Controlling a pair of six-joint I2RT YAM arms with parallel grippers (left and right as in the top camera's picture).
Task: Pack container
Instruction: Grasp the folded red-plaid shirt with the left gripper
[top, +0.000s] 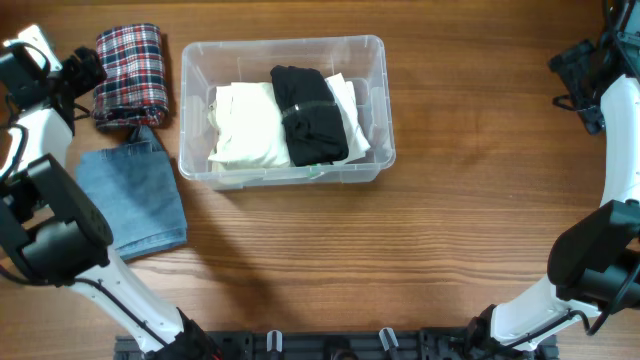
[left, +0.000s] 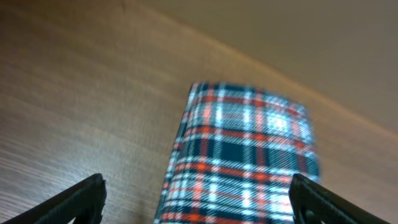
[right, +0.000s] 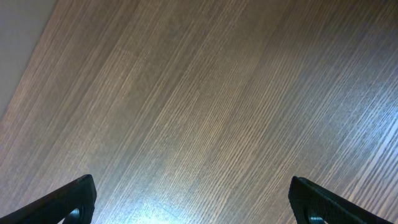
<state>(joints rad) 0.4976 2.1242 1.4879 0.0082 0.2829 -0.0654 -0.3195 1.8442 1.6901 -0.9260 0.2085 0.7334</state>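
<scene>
Sitting apart from left fingers (left: 81, 199): container (top: 283, 43).

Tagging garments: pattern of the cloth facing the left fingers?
Red, navy and white plaid cloth; clearest in left wrist view.

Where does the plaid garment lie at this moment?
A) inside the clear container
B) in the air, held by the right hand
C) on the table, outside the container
C: in the overhead view the folded plaid garment rests on the wooden table to the left of the container, outside its rim.
</scene>
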